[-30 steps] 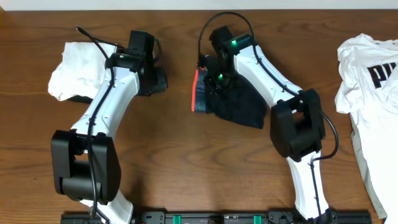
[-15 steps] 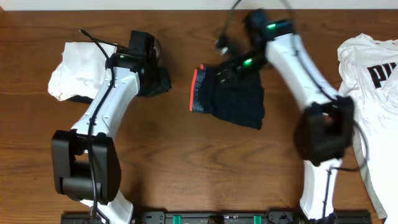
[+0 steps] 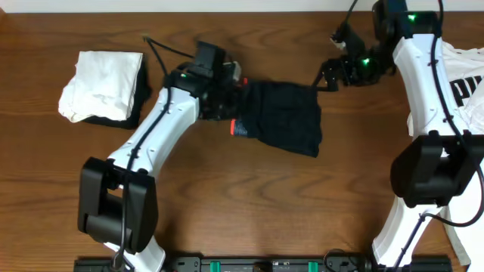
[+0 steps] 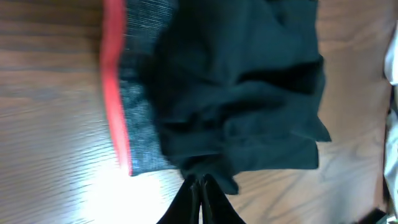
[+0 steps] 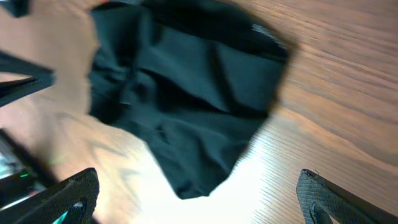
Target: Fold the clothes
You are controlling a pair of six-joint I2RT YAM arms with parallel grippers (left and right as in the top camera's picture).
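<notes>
The black leggings [image 3: 283, 117] lie bunched in a rough rectangle at the table's middle, the red-orange waistband [image 3: 233, 127] at their left end. My left gripper [image 3: 236, 104] sits over that end. In the left wrist view its fingers [image 4: 193, 199] are shut, the tips hovering well above the edge of the leggings [image 4: 236, 93] beside the waistband [image 4: 115, 93]. No fabric is pinched. My right gripper [image 3: 333, 75] hangs open off the garment's upper right corner. From the right wrist, the leggings [image 5: 193, 93] lie beyond the wide-apart fingers [image 5: 74, 193], with nothing between them.
A folded white cloth [image 3: 102, 83] rests on a dark garment [image 3: 138, 102] at the far left. A white T-shirt with black lettering [image 3: 454, 113] is spread along the right edge. A black rail [image 3: 257, 265] runs along the front edge.
My left arm swung right from beside the white cloth to the waistband end, its jaws closing. My right gripper opened, let go of the leggings and pulled back up and to the right.
</notes>
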